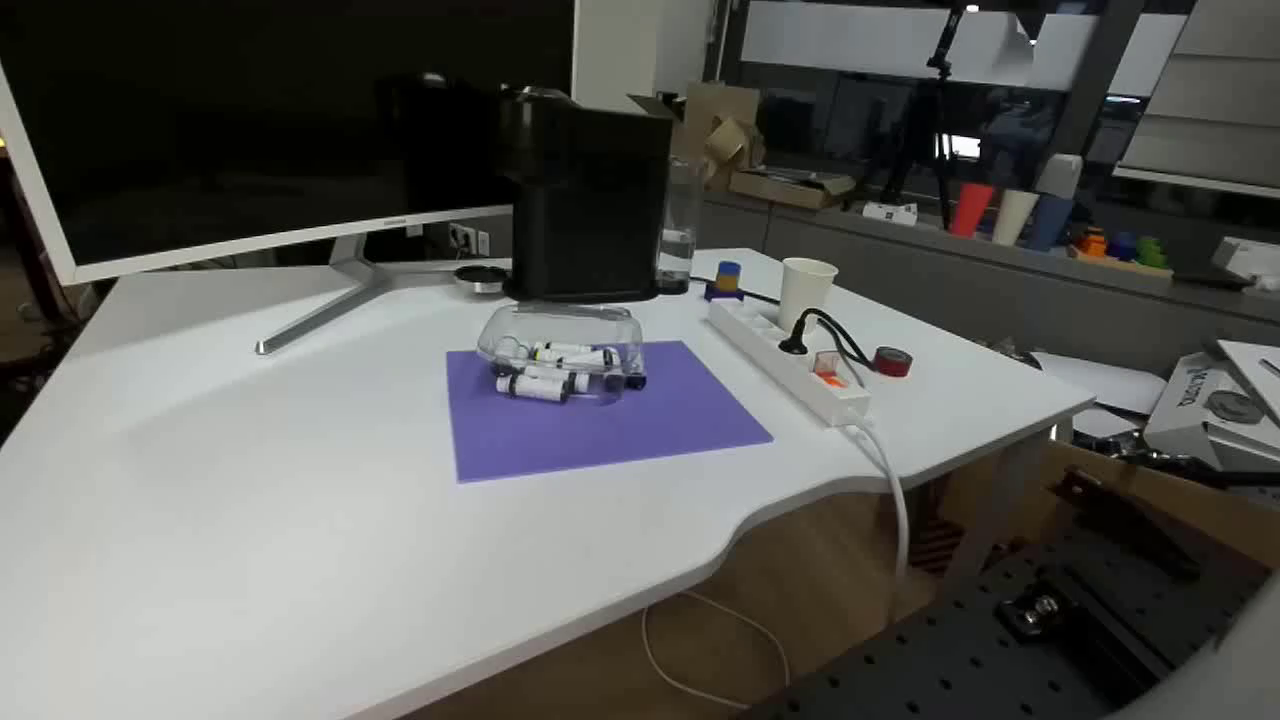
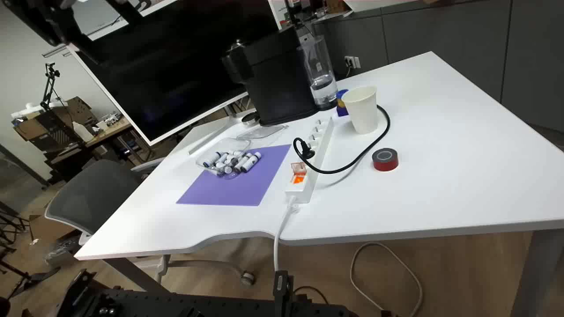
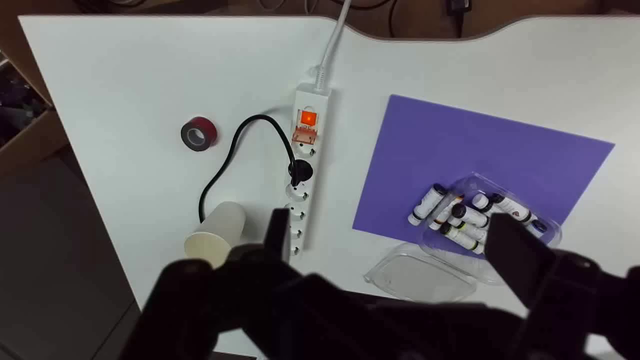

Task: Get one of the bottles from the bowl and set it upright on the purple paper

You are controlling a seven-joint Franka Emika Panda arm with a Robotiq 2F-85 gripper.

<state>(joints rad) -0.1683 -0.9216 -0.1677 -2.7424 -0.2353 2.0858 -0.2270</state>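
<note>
Reach with the gripper point(image 3: 392, 242), empty and spread wide, for bottles point(image 3: 472, 216) heaped in the clear bowl point(image 3: 469, 184) on the purple paper point(image 3: 450, 140). Pinch one across the middle; turn upright before lowering. Note the outermost bottle point(image 3: 427, 204), possibly outside the bowl, with long axis aslant in the wrist view, black end toward upper right.

Purple paper point(image 3: 440, 140) flat on desk point(image 3: 210, 65). Clear plastic bowl point(image 3: 467, 184) on it, overlapping one edge, holding jumbled white-labelled bottles point(image 3: 461, 238), mostly lying. Loose bottle point(image 3: 427, 205) on its side on paper, just beside bowl.
</note>
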